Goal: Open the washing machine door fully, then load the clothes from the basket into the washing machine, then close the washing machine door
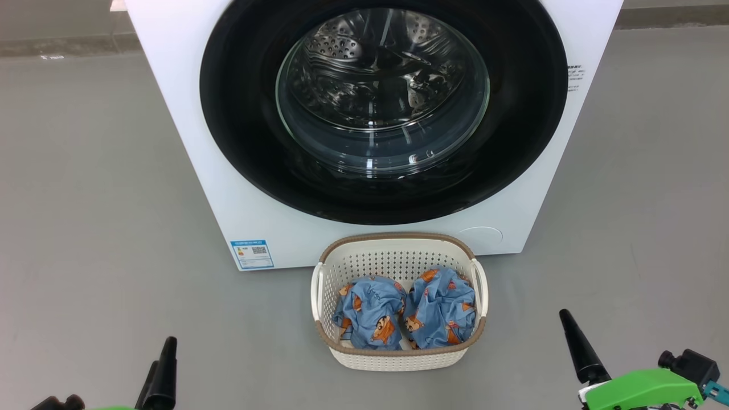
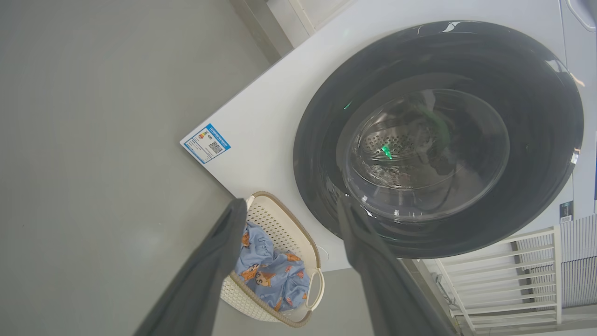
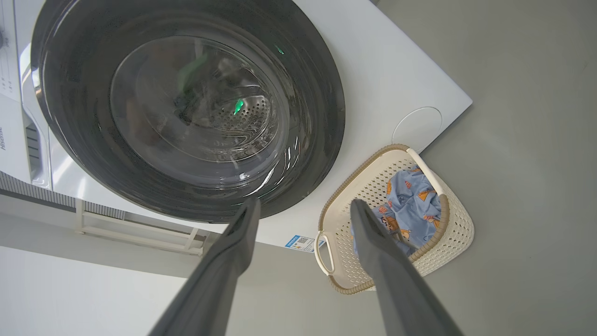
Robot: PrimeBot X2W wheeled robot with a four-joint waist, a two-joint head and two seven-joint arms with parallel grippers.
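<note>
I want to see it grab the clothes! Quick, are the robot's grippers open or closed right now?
Left gripper: open, holding nothing.
Right gripper: open, holding nothing.

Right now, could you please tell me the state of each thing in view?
washing machine door: shut.
basket: upright on the floor, holding the clothes.
clothes: two crumpled bundles, side by side in the basket.
left gripper: open, empty.
right gripper: open, empty.
</note>
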